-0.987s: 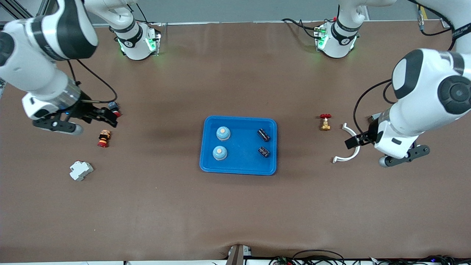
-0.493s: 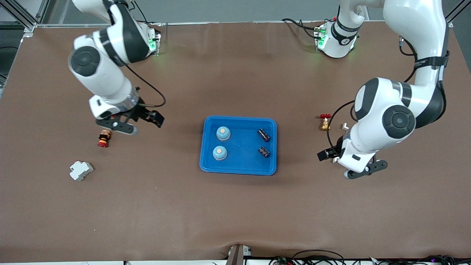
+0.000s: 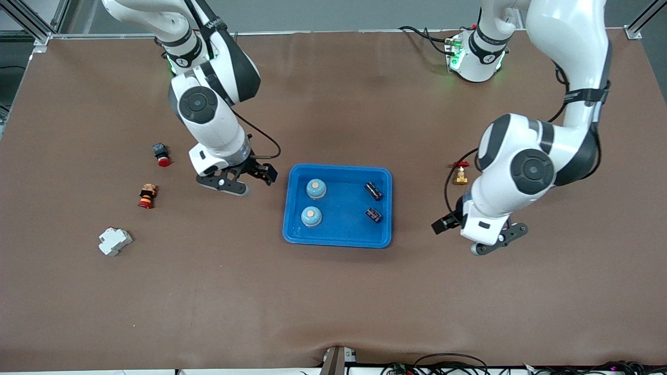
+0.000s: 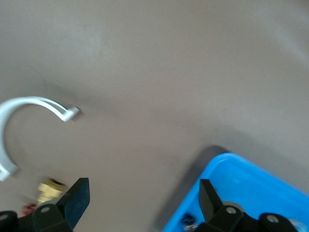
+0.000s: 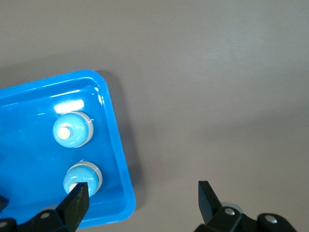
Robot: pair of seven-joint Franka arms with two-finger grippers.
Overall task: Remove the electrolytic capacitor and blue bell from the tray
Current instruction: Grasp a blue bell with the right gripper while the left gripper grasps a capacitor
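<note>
A blue tray [image 3: 341, 242] sits mid-table and holds two blue dome bells [image 3: 316, 188] [image 3: 311, 216] on the side toward the right arm's end. Two dark capacitors [image 3: 373, 190] [image 3: 373, 214] lie on its side toward the left arm's end. My right gripper [image 3: 263, 174] hovers open and empty just off the tray's edge; its wrist view shows the tray [image 5: 118, 159], both bells [image 5: 72, 129] [image 5: 82, 178] and the gripper [image 5: 142, 198] over bare mat. My left gripper [image 3: 442, 225] hangs open and empty beside the tray's other edge; in its wrist view the gripper [image 4: 142, 198] frames a tray corner [image 4: 251, 188].
Toward the right arm's end lie a red-capped button [image 3: 161, 154], a red and black striped part [image 3: 147, 196] and a white breaker [image 3: 114, 241]. Near the left arm stand a brass valve [image 3: 460, 173] [image 4: 50, 190] and a white C-shaped clip [image 4: 9, 121].
Both arms have swung in from the table's ends toward the tray. Both grippers stayed open and empty; the left arm now covers the white clip in the front view.
</note>
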